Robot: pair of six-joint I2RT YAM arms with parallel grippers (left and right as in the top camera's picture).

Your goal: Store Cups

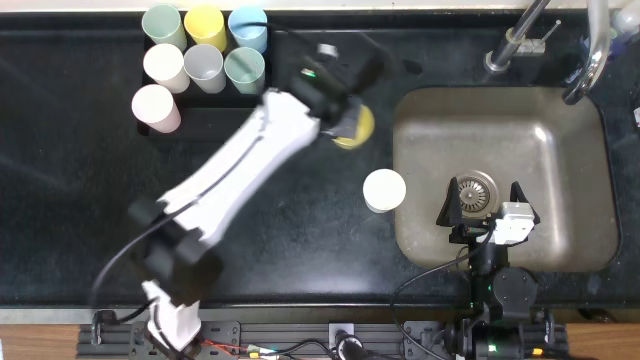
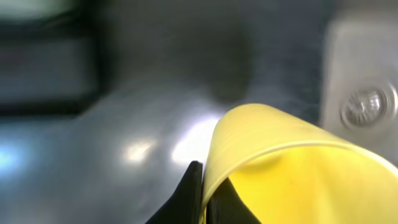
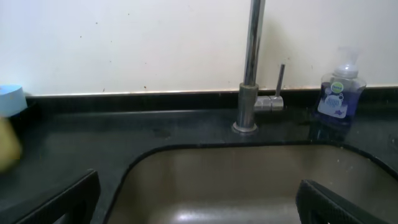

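Top view: the left gripper [image 1: 340, 108] hangs over the dark counter [image 1: 80, 180], between the group of stored cups [image 1: 205, 65] at the far left and the sink [image 1: 560, 160], and it pinches a yellow cup [image 1: 353, 126]. A white cup [image 1: 384, 190] stands upright on the counter just beside the sink's left rim, apart from both arms. The right gripper [image 1: 483, 203] is held well above the sink over the drain, fingers spread, holding nothing. Left wrist view: the left gripper [image 2: 203, 186] is pressed together on the yellow cup [image 2: 280, 168] at its rim, one finger inside the wall and one outside. The mouth opens toward the camera, so we judge the cup's long axis roughly upright. Right wrist view: the right gripper [image 3: 199, 211] is wide apart above the sink [image 3: 217, 180], with the faucet [image 3: 252, 62] and a soap bottle [image 3: 339, 93] beyond. Judgement: the stored group lies to the left of the held cup in the top view, on the left arm's own side. That arm is clearly nearer, and the cup needs no righting before it is set down.
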